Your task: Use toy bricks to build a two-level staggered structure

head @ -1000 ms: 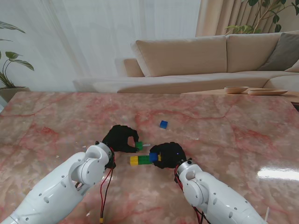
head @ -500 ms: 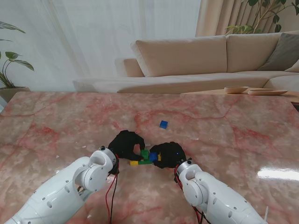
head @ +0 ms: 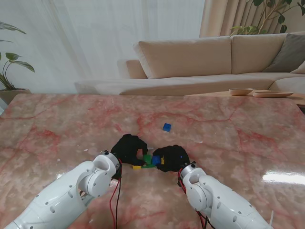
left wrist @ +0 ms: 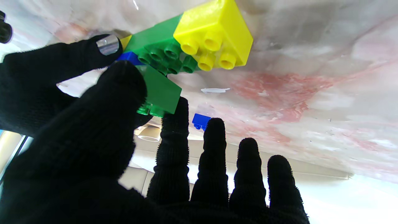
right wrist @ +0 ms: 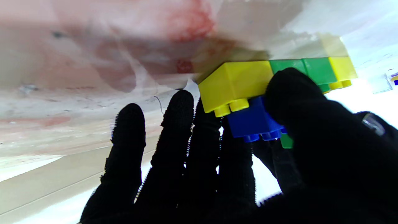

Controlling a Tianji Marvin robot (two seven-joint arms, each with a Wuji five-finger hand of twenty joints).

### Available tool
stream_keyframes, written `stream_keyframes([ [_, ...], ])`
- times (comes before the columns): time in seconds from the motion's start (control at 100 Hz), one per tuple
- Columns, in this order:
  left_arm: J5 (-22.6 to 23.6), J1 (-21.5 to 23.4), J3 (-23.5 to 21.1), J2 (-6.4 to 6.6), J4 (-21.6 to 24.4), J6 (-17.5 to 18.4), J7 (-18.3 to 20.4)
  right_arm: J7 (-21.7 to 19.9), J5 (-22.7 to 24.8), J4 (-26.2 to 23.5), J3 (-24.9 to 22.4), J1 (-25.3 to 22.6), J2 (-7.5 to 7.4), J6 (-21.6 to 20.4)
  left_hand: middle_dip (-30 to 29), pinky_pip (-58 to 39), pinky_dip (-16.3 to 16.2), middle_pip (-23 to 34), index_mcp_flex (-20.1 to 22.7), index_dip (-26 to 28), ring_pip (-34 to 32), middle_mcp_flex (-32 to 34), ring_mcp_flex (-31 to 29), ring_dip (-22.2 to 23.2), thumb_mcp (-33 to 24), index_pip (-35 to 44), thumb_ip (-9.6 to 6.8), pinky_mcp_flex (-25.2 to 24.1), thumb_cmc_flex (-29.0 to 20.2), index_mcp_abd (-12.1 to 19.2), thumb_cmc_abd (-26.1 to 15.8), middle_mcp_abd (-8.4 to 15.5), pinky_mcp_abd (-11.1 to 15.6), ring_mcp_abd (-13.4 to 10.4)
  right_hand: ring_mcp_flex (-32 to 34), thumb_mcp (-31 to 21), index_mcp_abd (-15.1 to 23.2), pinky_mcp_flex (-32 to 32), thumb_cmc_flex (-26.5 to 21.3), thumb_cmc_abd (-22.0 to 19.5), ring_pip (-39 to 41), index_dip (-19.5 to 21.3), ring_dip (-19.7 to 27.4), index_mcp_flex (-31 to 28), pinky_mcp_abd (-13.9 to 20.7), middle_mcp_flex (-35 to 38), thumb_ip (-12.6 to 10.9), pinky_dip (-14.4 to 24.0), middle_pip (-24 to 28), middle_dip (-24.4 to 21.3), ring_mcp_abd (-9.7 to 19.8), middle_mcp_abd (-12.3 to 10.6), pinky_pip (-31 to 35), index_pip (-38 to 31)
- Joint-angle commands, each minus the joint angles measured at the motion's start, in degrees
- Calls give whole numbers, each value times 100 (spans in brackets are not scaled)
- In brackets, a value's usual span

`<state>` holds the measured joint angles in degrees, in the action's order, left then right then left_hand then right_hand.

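A base row of a yellow brick (left wrist: 214,34), a green brick (left wrist: 155,39) and a second yellow brick (right wrist: 233,81) lies on the marble table between my hands. A blue brick (right wrist: 252,123) sits on that second yellow brick, and my right hand (head: 172,157) is shut on it with the thumb pressed against its side. My left hand (head: 127,147) pinches a green brick (left wrist: 161,91) between thumb and index finger. It holds this brick tilted just over the row's green brick, next to the blue one. A loose blue brick (head: 167,127) lies farther from me.
The pink marble table (head: 238,143) stretches to both sides. A beige sofa (head: 200,57) stands behind its far edge, with wooden bowls (head: 240,91) on a side table at the right. Red and black cables hang from my left wrist (head: 112,200).
My left hand has carried the green brick rightward from beside the row to over the row's green brick, against the blue one. The right hand has stayed on the blue brick.
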<state>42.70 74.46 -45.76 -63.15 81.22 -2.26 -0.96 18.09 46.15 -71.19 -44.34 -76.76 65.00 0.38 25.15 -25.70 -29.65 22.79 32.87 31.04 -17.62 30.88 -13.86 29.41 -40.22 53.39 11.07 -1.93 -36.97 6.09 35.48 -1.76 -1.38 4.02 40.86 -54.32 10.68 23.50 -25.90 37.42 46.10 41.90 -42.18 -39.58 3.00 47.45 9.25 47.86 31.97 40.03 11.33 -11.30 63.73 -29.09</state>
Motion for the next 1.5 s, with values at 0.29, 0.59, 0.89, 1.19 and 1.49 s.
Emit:
stream_keyframes([
  [0.29,-69,-146,233,-83,-300,-73,-160,-89,-37,91,-3,-62,11,7,96,11,24,-49,616,363,163,153,-137,-20,-295,610,-90,-71,-45,589,-261,117,-29,117,131,-119,202,-3,-20,40,-96,-28,8,-93,-6,78,234,68,18,67,-19,-124,178,-149],
  [0.59,-126,-232,346,-118,-416,-67,-232,-99,-36,92,-19,-72,6,-8,104,13,12,-44,568,406,160,148,-132,-17,-245,651,-76,-75,-5,626,-266,122,-25,105,138,-106,205,0,-28,41,-90,-32,6,-109,-10,99,263,70,26,72,-25,-121,181,-166],
  [0.89,-102,-321,454,-108,-503,-47,-179,-110,-44,93,-29,-82,2,-32,108,42,14,-51,421,541,172,147,-126,-20,-225,741,-85,-80,-13,744,-215,152,-25,99,138,-98,219,0,-29,33,-90,-43,5,-112,-5,111,284,71,32,83,-25,-122,183,-178],
  [1.19,-48,-328,449,-85,-511,1,-140,-111,-41,95,-34,-85,1,-40,94,118,28,-94,-22,545,200,36,-73,-28,-226,517,-75,-99,31,610,-70,151,-18,93,167,-68,240,17,-67,44,-79,-62,0,-134,-10,157,353,74,46,98,-27,-127,194,-224],
  [1.49,-37,-292,388,-79,-484,107,-171,-117,-41,87,-37,-89,0,-30,49,388,-64,-149,-606,736,260,-230,66,-44,-1032,-295,-430,-108,771,29,-169,163,11,99,162,-65,244,9,-58,35,-80,-88,-2,-132,-10,160,360,73,39,108,-26,-121,193,-245],
])
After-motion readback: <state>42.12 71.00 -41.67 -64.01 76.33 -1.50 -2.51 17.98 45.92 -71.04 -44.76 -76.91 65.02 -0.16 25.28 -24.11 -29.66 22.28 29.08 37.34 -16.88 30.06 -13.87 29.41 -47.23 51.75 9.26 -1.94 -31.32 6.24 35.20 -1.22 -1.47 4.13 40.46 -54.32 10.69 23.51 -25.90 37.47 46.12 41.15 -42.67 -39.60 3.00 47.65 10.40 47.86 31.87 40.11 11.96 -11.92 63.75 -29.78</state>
